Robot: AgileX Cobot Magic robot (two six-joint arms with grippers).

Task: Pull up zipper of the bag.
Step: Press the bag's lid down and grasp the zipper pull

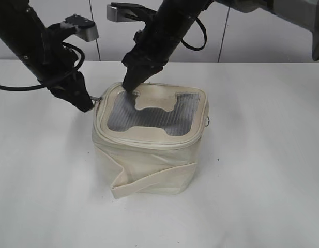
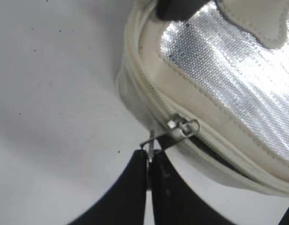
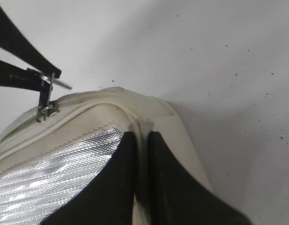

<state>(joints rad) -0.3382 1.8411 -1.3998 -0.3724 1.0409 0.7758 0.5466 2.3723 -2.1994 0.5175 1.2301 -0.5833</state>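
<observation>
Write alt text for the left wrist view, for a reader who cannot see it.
The left gripper, its black fingers closed, pinches the metal ring pull of a silver slider on the zipper at a corner of the cream bag. The bag's shiny grey mesh window fills the upper right, above a white table.

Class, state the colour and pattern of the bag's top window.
Silvery-grey fine mesh window, bone-shaped and surrounded by cream; clearest in the left wrist view.

Black arms (image 1: 32, 41) (looped cables), grey wrist cameras (image 1: 81, 26).
</observation>
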